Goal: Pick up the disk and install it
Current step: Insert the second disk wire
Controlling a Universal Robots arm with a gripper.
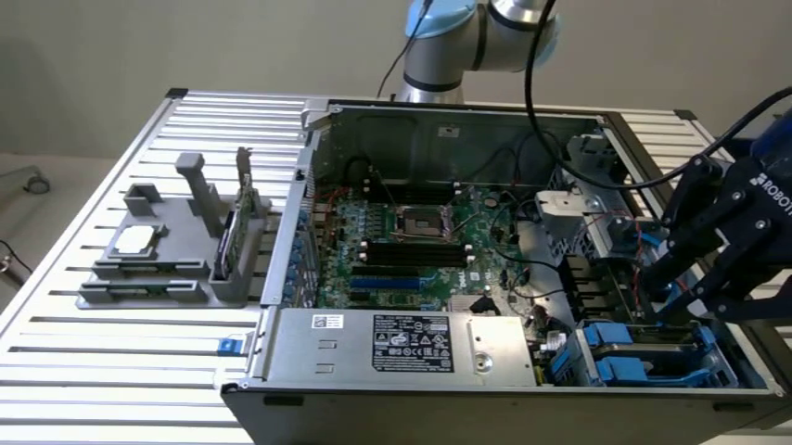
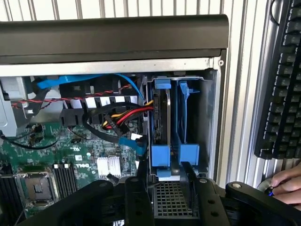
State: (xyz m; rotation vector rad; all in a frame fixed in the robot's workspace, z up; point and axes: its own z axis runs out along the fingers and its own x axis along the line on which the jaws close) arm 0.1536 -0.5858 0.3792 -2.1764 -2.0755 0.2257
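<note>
Gripper (image 2: 167, 186) jaws apart, empty, poised over drive bay (image 2: 210, 117); disk (image 2: 165, 117) apparently seated on edge inside.

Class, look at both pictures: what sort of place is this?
Probably a robotics lab bench for computer assembly: an open grey desktop computer case on a slatted aluminium table, a robot arm's black end effector, and a black keyboard.

Slatted metal table (image 1: 111, 362), open computer case (image 1: 409, 389), grey fixture (image 1: 161, 278), perhaps keyboard (image 2: 282, 89)
</note>
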